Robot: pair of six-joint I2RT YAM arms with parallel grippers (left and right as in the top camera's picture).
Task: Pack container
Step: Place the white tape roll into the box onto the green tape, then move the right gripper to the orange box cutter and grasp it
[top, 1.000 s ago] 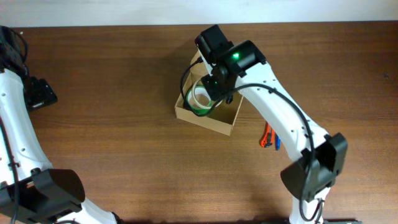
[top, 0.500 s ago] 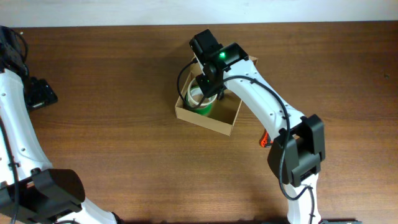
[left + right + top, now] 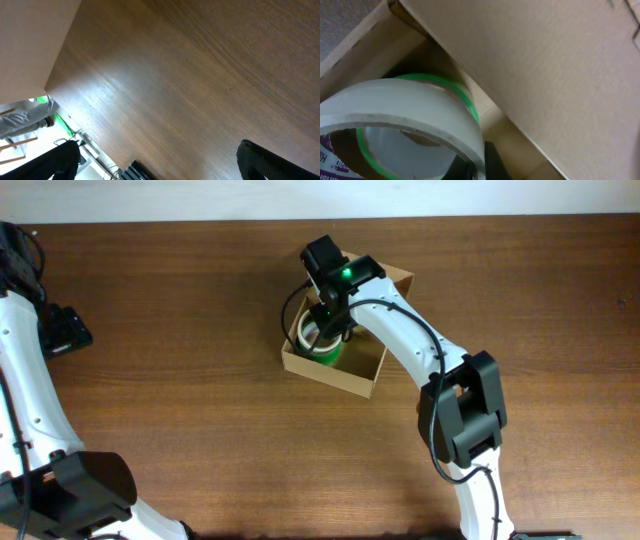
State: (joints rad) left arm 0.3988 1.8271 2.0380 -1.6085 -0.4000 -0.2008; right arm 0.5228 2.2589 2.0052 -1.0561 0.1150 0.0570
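The container is an open tan cardboard box on the table, its flap lid raised at the back right. My right gripper reaches into the box's left end, shut on the wall of a clear tape roll. In the right wrist view the clear tape roll sits over a green-edged roll, with my gripper pinching its rim, one finger inside and one outside. A cardboard wall of the container stands close on the right. My left gripper is far left, open and empty.
The right arm's elbow hangs over the table right of the box. The brown wooden table fills the left wrist view, with its edge and cables at the lower left.
My right gripper has moved left and further into the box's left end with the clear tape roll. The arm's elbow has swung in and now hides the pens right of the box. Left arm unmoved.
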